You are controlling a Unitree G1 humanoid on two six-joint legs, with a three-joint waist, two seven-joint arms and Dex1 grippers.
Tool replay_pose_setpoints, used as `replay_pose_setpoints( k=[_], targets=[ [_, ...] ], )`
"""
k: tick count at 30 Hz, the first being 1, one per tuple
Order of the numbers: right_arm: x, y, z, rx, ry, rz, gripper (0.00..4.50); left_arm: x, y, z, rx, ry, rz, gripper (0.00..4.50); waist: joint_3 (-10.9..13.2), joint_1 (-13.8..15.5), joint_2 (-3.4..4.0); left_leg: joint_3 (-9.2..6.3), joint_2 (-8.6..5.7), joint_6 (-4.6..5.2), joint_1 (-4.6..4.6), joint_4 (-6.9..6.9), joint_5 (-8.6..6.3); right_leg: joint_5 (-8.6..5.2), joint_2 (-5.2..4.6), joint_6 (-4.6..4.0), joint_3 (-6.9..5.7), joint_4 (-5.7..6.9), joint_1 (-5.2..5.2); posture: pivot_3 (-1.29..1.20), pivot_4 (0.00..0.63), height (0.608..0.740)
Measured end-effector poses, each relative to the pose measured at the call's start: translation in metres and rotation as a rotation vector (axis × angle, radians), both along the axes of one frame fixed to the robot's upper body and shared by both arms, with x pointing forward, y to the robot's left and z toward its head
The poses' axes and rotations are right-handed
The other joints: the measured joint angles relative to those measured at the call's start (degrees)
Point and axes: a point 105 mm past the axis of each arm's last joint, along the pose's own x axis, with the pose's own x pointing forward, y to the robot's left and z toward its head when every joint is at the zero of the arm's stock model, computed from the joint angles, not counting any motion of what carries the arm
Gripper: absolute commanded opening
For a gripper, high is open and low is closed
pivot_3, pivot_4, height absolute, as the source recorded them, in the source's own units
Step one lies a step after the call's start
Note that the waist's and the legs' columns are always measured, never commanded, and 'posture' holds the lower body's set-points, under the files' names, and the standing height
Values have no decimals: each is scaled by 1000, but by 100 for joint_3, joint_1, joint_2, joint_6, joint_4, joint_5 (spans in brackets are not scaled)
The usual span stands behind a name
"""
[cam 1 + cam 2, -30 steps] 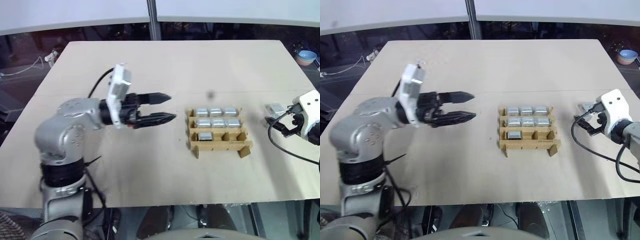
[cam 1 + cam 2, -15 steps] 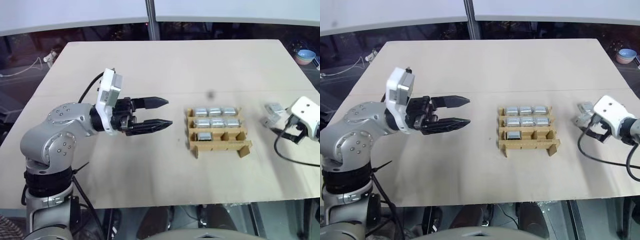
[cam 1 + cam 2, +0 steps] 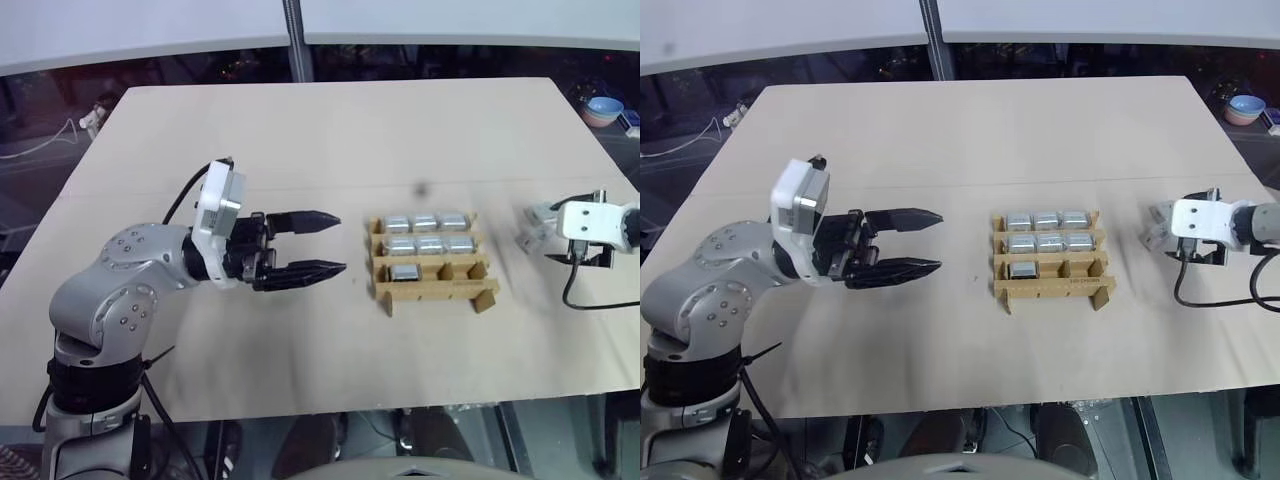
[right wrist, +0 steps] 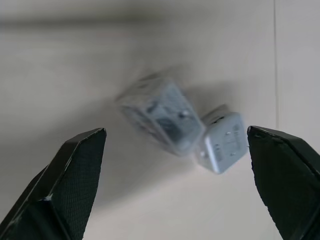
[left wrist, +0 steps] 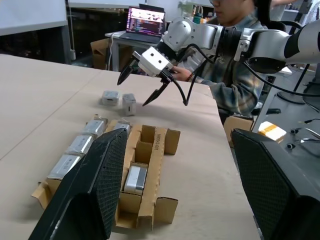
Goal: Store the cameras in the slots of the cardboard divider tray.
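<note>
cardboard divider tray (image 3: 430, 262) centre-right of frame on desk (image 3: 330, 130), seven cameras (image 3: 424, 243) slotted. two loose cameras (image 4: 182, 122) at right edge beneath spread, empty right tool (image 5: 145, 85). left tool (image 3: 335, 243) spread, empty.

table (image 3: 330, 130): light wood | bowl (image 3: 604, 107): blue, beyond table's far right corner | laptop (image 5: 146, 20): open, background | person (image 5: 235, 60): seated behind
</note>
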Motion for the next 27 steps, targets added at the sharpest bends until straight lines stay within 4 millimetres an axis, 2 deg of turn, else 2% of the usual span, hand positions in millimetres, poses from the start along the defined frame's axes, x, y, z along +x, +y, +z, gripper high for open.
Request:
replay_pose_setpoints(
  k=[7, 16, 22, 23, 27],
  targets=[
    [8, 2, -14, -76, 41, 87, 4500, -7, 0, -4, 1, -5, -4, 3413, 1, -26, 2, 3, 1, 0, 4, -3, 0, 0, 2, 0, 4, 1, -1, 0, 150, 740],
    [20, 8, -14, -110, 51, 132, 4500, -13, 2, -4, 6, -9, -29, 3413, 2, -12, 3, 2, 0, 0, 2, -3, 0, 0, 0, -1, 3, -2, 0, 0, 150, 740],
    [20, 2, -16, -144, 78, 123, 4500, -13, 4, -6, -1, -3, -17, 3413, 3, -18, 5, 1, 0, 0, 2, -5, 0, 0, 1, -1, 2, -2, -1, 0, 150, 740],
    [20, 1, -16, -151, 82, 122, 3943, -13, 4, -6, -2, 0, -14, 3476, 3, -18, 5, 2, 0, 0, 2, -5, 0, 0, 1, -1, 3, -2, -1, 0, 150, 740],
    [21, 1, -19, -156, 96, 118, 2383, -13, 4, -7, -5, 2, -4, 3476, 3, -20, 5, 2, 0, 0, 2, -5, 0, 0, 1, -1, 3, -2, -1, 0, 150, 740]
  ],
)
